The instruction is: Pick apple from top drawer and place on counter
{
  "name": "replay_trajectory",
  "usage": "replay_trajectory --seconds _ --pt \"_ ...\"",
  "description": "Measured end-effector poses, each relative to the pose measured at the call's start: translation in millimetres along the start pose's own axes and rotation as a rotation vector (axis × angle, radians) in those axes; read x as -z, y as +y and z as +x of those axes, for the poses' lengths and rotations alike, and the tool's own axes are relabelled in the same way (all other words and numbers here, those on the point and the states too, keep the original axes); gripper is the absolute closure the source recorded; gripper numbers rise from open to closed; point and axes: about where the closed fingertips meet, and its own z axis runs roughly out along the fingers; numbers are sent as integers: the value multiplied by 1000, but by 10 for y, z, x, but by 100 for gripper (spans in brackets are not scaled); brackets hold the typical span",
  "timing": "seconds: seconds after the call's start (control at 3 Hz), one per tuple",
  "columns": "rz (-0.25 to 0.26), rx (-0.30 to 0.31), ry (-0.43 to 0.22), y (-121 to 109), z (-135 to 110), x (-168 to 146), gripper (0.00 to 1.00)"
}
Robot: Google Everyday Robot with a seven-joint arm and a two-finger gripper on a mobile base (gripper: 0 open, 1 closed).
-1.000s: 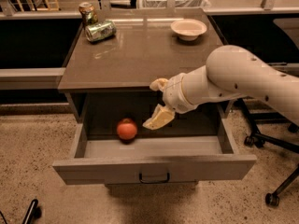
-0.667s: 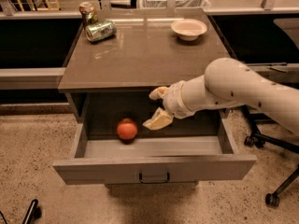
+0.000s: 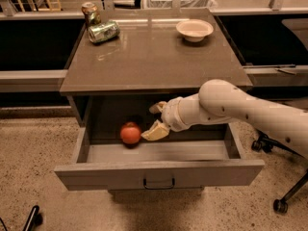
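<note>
The apple (image 3: 130,133), small, round and red-orange, lies on the floor of the open top drawer (image 3: 159,172), left of its middle. The drawer is pulled out of the grey cabinet, with a small dark handle on its front panel. My gripper (image 3: 155,120) is inside the drawer, just right of the apple. Its fingers are spread, the lower fingertip (image 3: 151,133) close to the apple's right side, the upper one (image 3: 157,108) above and behind it. It holds nothing. The counter (image 3: 154,52) is the glossy grey-brown tabletop above the drawer.
A green crushed can (image 3: 103,32) and an upright can (image 3: 89,12) sit at the counter's back left. A cream bowl (image 3: 194,30) sits at the back right. An office chair base (image 3: 279,203) stands on the floor at the right.
My arm has moved left and lower into the drawer, bringing the gripper from about a hand's width away to right beside the apple. The apple has not moved.
</note>
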Motion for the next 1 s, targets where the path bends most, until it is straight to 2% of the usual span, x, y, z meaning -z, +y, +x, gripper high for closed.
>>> replay_trajectory --seconds 0.33,0.67,1.0 --pt "11 -31 -30 -87 -56 -281 29" --pt "24 -63 -62 -154 -80 -482 29" --pt "33 -88 -86 -114 -109 -643 31"
